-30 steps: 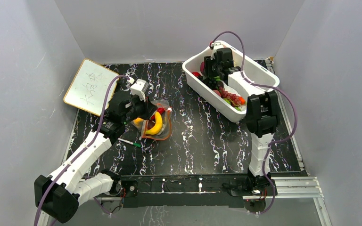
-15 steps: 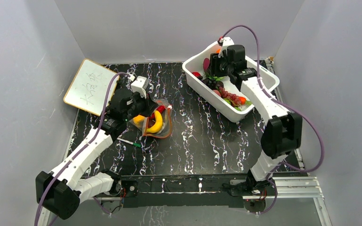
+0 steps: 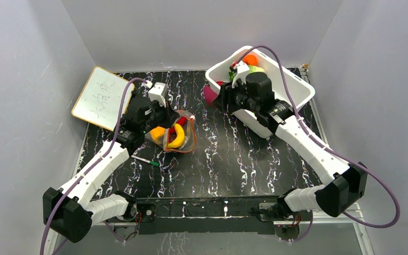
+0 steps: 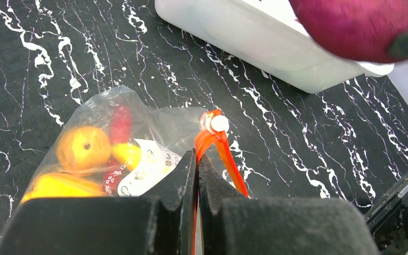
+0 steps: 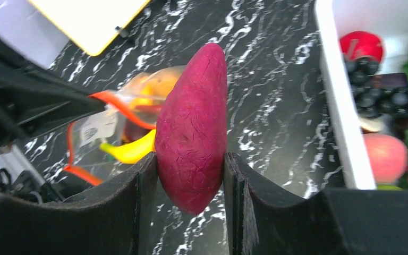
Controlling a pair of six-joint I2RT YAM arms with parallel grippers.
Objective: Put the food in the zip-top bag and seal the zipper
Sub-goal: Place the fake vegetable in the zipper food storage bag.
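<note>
The clear zip-top bag [image 3: 178, 135] lies left of centre with yellow, orange and red toy food inside; it also shows in the left wrist view [image 4: 101, 149] and the right wrist view [image 5: 114, 125]. My left gripper [image 4: 196, 159] is shut on the bag's red-orange zipper strip [image 4: 215, 146] and holds the mouth up. My right gripper [image 5: 191, 180] is shut on a purple sweet potato [image 5: 193, 127], held above the table left of the tub; the potato also shows in the top view [image 3: 210, 94].
A white tub [image 3: 297, 87] at the back right holds more toy food, such as grapes [image 5: 382, 98] and a red piece [image 5: 362, 45]. A whiteboard [image 3: 102, 97] lies at the back left. A green-and-white pen [image 3: 144, 160] lies near the left arm.
My right gripper has lifted the purple sweet potato out of the tub and swung left toward the bag. My left gripper has raised the bag's rim a little.
</note>
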